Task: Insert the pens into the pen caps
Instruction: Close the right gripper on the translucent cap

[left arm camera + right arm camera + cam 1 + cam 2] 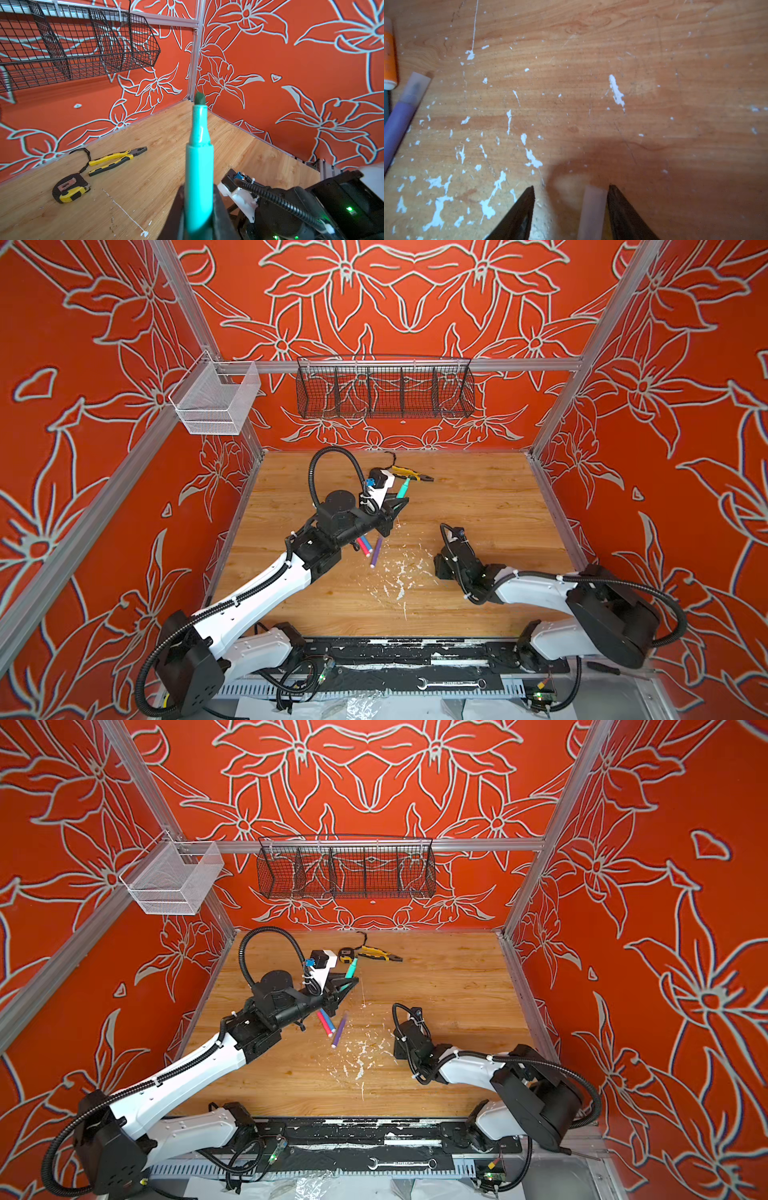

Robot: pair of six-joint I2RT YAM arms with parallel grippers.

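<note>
Table (pixel 478 506): wood, fills the lower centre of both top views, w/ white flecks (pixel 438 205) mid-frame.

L gripper (pixel 400 502) is at frame centre in a top view, raised off the table & clamped tight on the green pen (pixel 199 166). It grips the barrel low, w/ the bare dark tip sticking out free toward the back wall. Prob held that way so the tip end is clear for a cap to slide on, the pen being the fixed half.

R gripper (pixel 571 187) is right of centre & lower in the top views, pointing down close over the table. Its fingers are apart, nothing pinched. Reads as a pick-up stance for the next cap.

Loose pens lie flat just below the L wrist at centre. Pink-red pen (pixel 362 547) & blue pen (pixel 367 543) are side by side, w/ the purple pen (pixel 376 551) just beside them, already capped per the R wrist view. Orange pen (pixel 389 52) is near the purple's capped end.

Pliers (pixel 116 158) & tape measure (pixel 69 188) are at the back, prob not needed.

Cap (pixel 593 207): clear, btw the R fingers, touching the inner face of one w/ a gap to the other. It's off-centre, so closing may nudge it sideways first. Not visible in the top views.
</note>
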